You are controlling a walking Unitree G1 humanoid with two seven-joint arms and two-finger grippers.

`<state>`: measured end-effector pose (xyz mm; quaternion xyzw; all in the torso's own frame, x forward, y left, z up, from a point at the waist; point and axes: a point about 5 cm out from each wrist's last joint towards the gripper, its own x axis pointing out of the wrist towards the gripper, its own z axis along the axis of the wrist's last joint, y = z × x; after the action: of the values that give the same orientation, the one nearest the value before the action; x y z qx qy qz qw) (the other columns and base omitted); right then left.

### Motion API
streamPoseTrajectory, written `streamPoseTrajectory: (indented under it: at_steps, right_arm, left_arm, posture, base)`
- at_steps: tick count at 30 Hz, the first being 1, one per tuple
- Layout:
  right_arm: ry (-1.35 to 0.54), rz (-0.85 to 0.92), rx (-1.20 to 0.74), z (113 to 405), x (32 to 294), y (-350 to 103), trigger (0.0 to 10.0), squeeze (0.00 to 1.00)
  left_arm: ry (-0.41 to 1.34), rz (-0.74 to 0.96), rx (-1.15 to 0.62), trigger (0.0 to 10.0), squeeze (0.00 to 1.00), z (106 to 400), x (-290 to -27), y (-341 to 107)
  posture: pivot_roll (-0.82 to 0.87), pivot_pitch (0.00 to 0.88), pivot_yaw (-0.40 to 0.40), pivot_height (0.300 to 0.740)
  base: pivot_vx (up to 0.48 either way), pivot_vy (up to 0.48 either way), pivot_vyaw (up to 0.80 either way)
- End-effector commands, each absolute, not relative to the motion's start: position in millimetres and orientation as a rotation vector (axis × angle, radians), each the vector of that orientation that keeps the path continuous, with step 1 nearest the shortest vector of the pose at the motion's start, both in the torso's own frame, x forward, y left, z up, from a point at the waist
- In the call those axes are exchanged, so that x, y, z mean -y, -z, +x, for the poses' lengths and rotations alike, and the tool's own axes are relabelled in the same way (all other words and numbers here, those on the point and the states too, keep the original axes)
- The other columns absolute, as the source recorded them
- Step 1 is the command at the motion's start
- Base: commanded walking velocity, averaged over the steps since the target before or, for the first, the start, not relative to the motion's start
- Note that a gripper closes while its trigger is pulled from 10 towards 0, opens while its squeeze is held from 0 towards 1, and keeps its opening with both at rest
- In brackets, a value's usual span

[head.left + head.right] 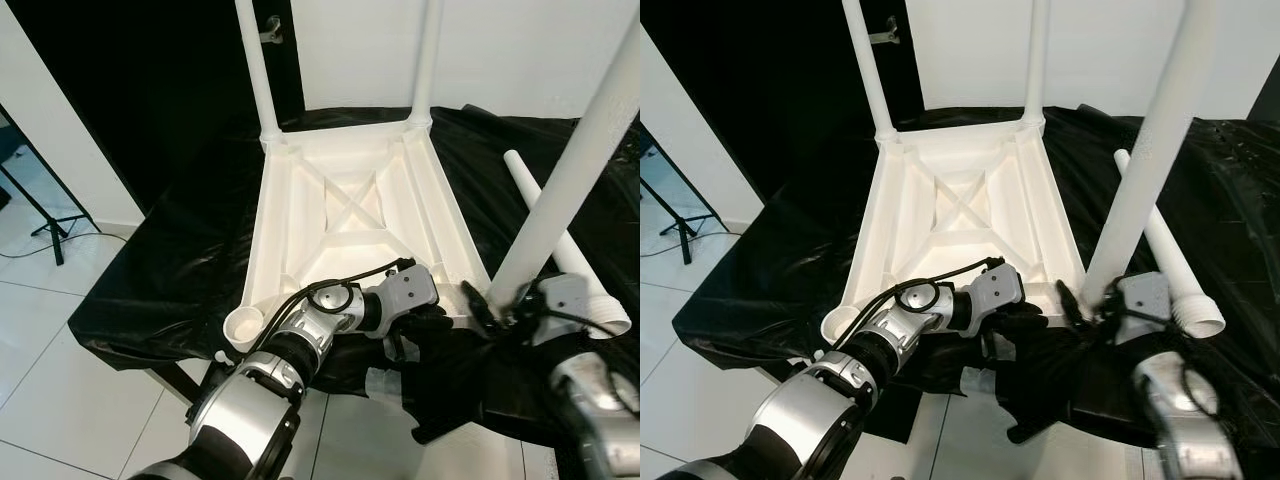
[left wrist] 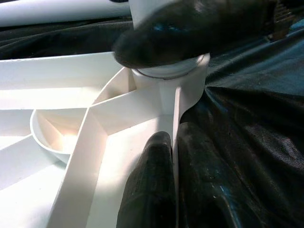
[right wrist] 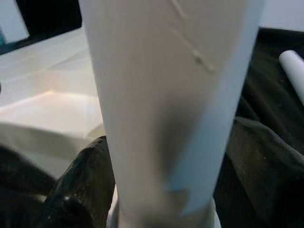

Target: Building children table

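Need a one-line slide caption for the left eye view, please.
Right gripper seats a third leg into the upturned white table, left gripper bracing the corner.

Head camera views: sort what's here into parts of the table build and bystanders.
Part of the job:
- upturned white tabletop, two legs already standing at its far corners
- third leg, held upright at the near right socket by the right pincer
- loose leg lying on the black sheet
- left pincer, bracing the tabletop's rim

Just lying about:
- black sheet
- tripod stand on the floor
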<state>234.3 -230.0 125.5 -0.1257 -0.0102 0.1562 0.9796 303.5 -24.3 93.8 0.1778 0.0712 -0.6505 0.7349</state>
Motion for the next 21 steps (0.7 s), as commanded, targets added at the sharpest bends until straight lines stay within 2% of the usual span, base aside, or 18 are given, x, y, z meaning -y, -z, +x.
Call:
streamPoseTrajectory:
  at_steps: [1,2,3,4,5,14,21]
  right_arm:
    - [-0.36,-0.242,-0.016,234,234,-123,10.0,0.0]
    - [-0.376,-0.245,-0.027,234,236,-124,10.0,0.0]
    - [-0.393,-0.245,-0.031,233,238,-124,1.1,0.0]
    - [-0.393,-0.245,-0.031,233,238,-124,1.1,0.0]
    - [-0.404,-0.245,-0.032,232,239,-125,0.0,0.0]
    - [-0.458,-0.24,-0.05,230,243,-125,0.0,0.0]
    - [-0.417,-0.148,-0.075,223,231,-114,0.0,0.0]
  left_arm:
    - [1.314,0.369,-0.354,10.0,0.0,292,7,-52]
    - [1.314,0.368,-0.355,10.0,0.0,292,7,-52]
    - [1.314,0.368,-0.355,10.0,0.0,292,7,-52]
    - [1.314,0.368,-0.355,10.0,0.0,292,7,-52]
    - [1.313,0.368,-0.355,10.0,0.0,292,7,-52]
    - [1.315,0.369,-0.353,10.0,0.0,292,7,-53]
    - [1.315,0.371,-0.353,10.0,0.0,293,7,-53]
  posture:
    - [0.04,0.0,0.056,0.74]
    - [0.04,0.0,0.056,0.74]
    - [0.04,0.0,0.057,0.74]
    - [0.04,0.0,0.057,0.74]
    - [0.04,0.0,0.057,0.74]
    - [0.03,0.0,0.06,0.74]
    - [0.03,0.0,0.059,0.74]
  base:
    - [0.0,0.0,0.0]
    - [0.0,0.0,0.0]
    - [0.0,0.0,0.0]
    - [0.0,0.0,0.0]
    - [0.0,0.0,0.0]
    - [0.0,0.0,0.0]
    - [0.0,0.0,0.0]
